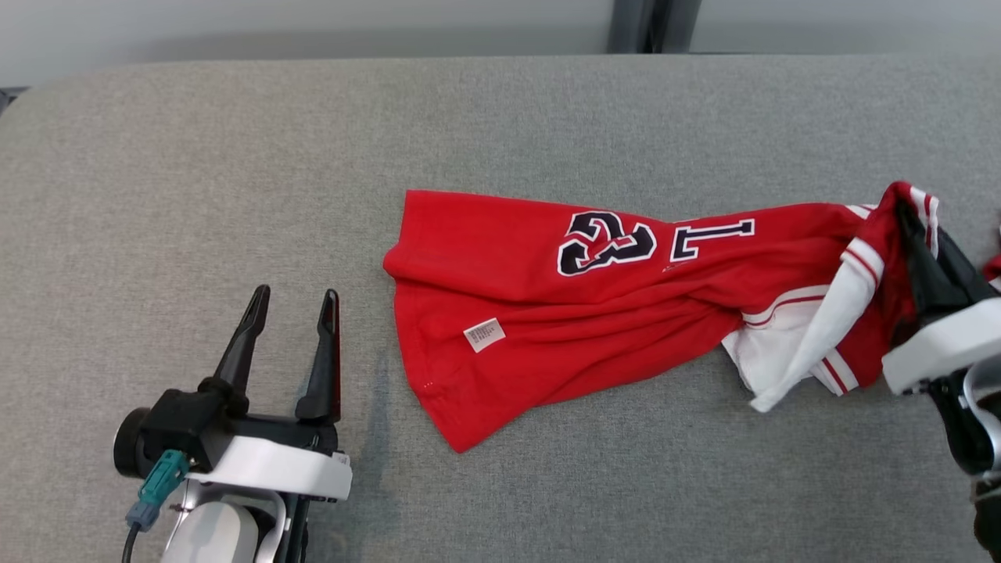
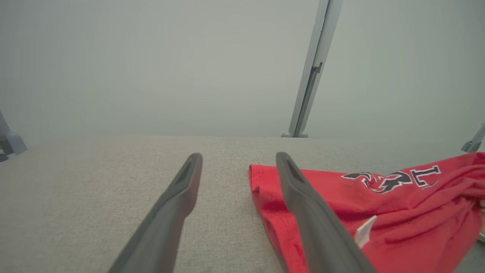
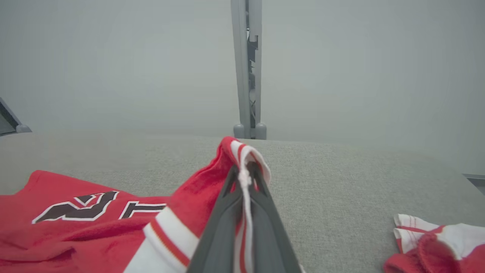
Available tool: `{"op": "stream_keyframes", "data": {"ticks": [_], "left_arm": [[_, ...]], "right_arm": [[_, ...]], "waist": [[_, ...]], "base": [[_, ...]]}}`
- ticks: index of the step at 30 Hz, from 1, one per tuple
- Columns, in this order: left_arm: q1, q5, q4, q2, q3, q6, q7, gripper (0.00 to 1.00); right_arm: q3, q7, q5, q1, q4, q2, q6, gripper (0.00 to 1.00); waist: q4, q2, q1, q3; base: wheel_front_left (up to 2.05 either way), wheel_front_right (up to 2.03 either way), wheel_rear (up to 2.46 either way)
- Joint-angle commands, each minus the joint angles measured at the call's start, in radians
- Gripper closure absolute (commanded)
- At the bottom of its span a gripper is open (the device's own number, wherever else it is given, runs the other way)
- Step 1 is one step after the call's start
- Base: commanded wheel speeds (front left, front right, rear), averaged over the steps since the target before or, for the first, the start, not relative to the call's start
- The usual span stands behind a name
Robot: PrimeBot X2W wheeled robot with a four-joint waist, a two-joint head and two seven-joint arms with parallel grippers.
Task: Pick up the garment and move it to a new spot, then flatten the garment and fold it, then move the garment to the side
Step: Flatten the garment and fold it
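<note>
Jersey [image 1: 594, 313] lies long-ways left to right, my right gripper [image 1: 907, 211] clamped on its striped right end, my left gripper [image 1: 296, 294], jaws apart, near its left end

Grey fabric surface [image 1: 235, 156], pale wall [image 1: 313, 23], grey post [image 1: 649, 23]

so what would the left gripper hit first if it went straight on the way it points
Can't be sure: the open left gripper points past the red garment, whose hem lies just to its right. Depth is unclear, so what it would meet first can't be told.
</note>
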Motion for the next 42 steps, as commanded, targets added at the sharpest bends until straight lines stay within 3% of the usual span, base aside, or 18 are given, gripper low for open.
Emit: {"op": "stream_keyframes", "data": {"ticks": [1,7,8,9,10,11,16,21,31,39,42], "left_arm": [[-0.023,0.009,0.000,0.008,-0.001,-0.007,-0.005,0.00],[-0.059,0.019,0.006,0.006,-0.015,-0.016,-0.005,0.00],[-0.066,0.021,0.008,0.004,-0.017,-0.016,-0.005,0.00],[-0.066,0.021,0.008,0.004,-0.017,-0.016,-0.005,0.00],[-0.069,0.021,0.009,0.004,-0.018,-0.017,-0.005,0.00],[-0.072,0.021,0.010,0.004,-0.017,-0.017,-0.005,0.00],[-0.065,0.014,0.021,0.007,-0.009,-0.016,-0.005,0.00],[-0.034,0.006,0.025,0.013,0.002,-0.009,-0.005,0.00],[0.034,-0.004,0.007,0.035,0.015,0.012,0.007,0.00],[0.113,0.001,-0.013,0.051,0.004,0.031,0.028,0.00],[0.133,0.003,-0.021,0.056,0.000,0.037,0.038,0.00]], "right_arm": [[0.011,-0.026,0.023,-0.039,0.056,-0.010,0.000,1.00],[0.058,-0.097,0.074,-0.133,0.242,-0.043,0.000,1.00],[0.082,-0.121,0.099,-0.158,0.309,-0.053,0.000,0.87],[0.082,-0.121,0.099,-0.158,0.309,-0.053,0.000,0.87],[0.091,-0.135,0.116,-0.169,0.335,-0.053,0.000,0.37],[0.097,-0.149,0.125,-0.175,0.364,-0.058,0.000,0.00],[0.079,-0.227,0.188,-0.158,0.465,-0.051,0.000,0.00],[0.012,-0.255,0.190,-0.086,0.427,-0.036,0.000,0.00],[-0.118,-0.240,0.002,0.132,0.087,0.083,0.000,0.00],[-0.121,-0.089,-0.148,0.342,-0.209,0.215,0.000,0.00],[-0.123,-0.055,-0.167,0.385,-0.264,0.235,0.000,0.00]], "waist": [[-0.006,-0.0001,0.0000,0.023],[0.002,-0.0001,0.0000,0.060],[0.003,-0.0001,0.0000,0.069],[0.003,-0.0001,0.0000,0.069],[0.002,-0.0001,0.0000,0.071],[0.001,-0.0001,0.0000,0.073],[-0.009,-0.0001,0.0000,0.059],[-0.027,-0.0001,0.0000,0.021],[-0.060,-0.0001,0.0000,-0.072],[-0.054,-0.0001,0.0000,-0.152],[-0.050,-0.0001,0.0000,-0.162]], "base": [[0.00,0.00,0.00],[0.00,0.00,0.00],[0.00,0.00,0.00],[0.00,0.00,0.00],[0.00,0.00,0.00],[0.00,0.00,0.00],[0.00,0.00,0.00],[0.00,0.00,0.00],[0.00,0.00,0.00],[0.00,0.00,0.00],[0.00,0.00,0.00]]}}
